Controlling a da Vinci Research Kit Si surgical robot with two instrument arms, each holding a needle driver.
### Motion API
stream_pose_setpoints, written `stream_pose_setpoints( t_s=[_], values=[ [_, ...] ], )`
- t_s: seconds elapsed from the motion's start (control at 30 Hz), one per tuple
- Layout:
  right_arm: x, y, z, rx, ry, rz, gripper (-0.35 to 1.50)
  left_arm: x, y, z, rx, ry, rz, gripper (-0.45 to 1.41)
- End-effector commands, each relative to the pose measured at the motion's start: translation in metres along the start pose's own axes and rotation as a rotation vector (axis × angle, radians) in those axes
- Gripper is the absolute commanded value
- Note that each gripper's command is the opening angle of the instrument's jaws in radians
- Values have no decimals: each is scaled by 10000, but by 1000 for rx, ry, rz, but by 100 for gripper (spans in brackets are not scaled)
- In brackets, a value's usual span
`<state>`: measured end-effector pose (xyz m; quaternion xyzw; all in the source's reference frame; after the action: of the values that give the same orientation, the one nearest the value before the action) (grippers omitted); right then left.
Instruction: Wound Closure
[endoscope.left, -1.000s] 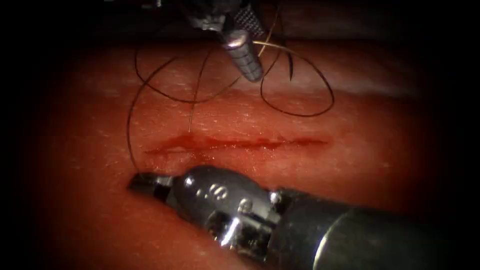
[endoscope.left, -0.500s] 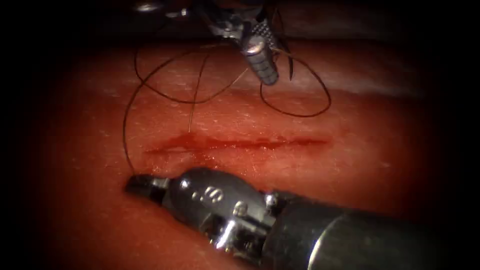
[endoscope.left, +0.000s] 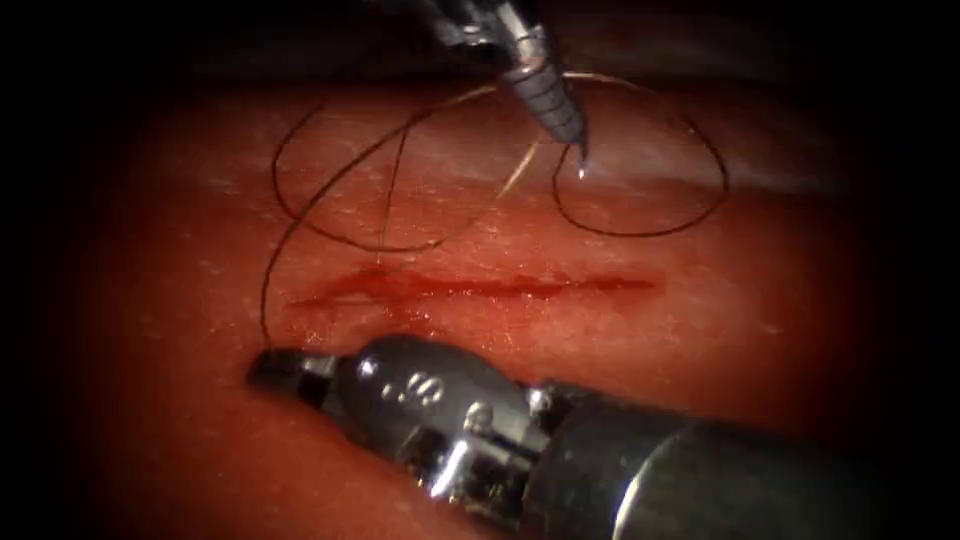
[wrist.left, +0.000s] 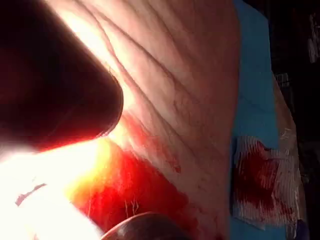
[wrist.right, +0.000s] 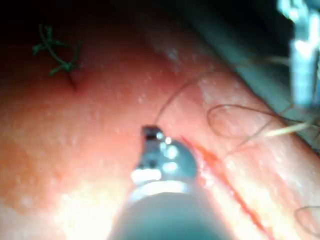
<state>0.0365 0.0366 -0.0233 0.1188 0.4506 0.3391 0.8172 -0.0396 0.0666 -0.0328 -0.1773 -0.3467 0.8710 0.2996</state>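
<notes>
The cut runs across the tissue, wet with red fluid. Beyond its middle, my left tool comes down from above. Its jaws look shut on the dark curved needle, which hangs above the tissue and is not in it; where along the curve I cannot tell. Dark thread lies in loops on the far side of the cut. One strand runs down past the cut's left end to my right tool, whose jaws are shut on it. Close up, the right tool and the thread also show.
The right tool's thick shaft lies across the tissue on the near side of the cut. A green knotted stitch sits in the tissue away from the cut. A red-stained gauze pad lies on the blue drape beside the tissue.
The left tool's jaws have closed and it has moved right. The right-hand thread loop shifted with it, but the needle's tip has hardly moved. The right tool has stayed put.
</notes>
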Motion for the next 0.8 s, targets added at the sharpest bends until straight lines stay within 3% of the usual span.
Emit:
stream_pose_setpoints(
  t_s=[0.03, 0.23, 0.33, 0.37, 0.5, 0.63, 0.8],
  values=[
    [0, 0, 8, 2, 2, -1, -35, 7, -4, 1, 8, 21, 8, -35],
    [0, -1, 8, 2, 2, -8, -35, 11, -8, -4, 16, 112, 114, -35],
    [-1, 1, 4, 6, 8, -8, -35, 7, -6, -15, 25, 232, 202, -35],
    [-1, 1, 4, 6, 8, -8, -35, 7, -6, -15, 25, 232, 202, -35],
    [-4, 7, -14, 24, 29, -12, -35, -9, -18, -61, 51, 434, 188, -35],
    [-8, 11, -32, 25, 35, -14, -35, -20, -37, -88, 60, 526, 164, -35],
    [-9, 16, -48, -22, 45, -13, -35, -36, -52, -98, 84, 578, 155, -35]
  ],
)
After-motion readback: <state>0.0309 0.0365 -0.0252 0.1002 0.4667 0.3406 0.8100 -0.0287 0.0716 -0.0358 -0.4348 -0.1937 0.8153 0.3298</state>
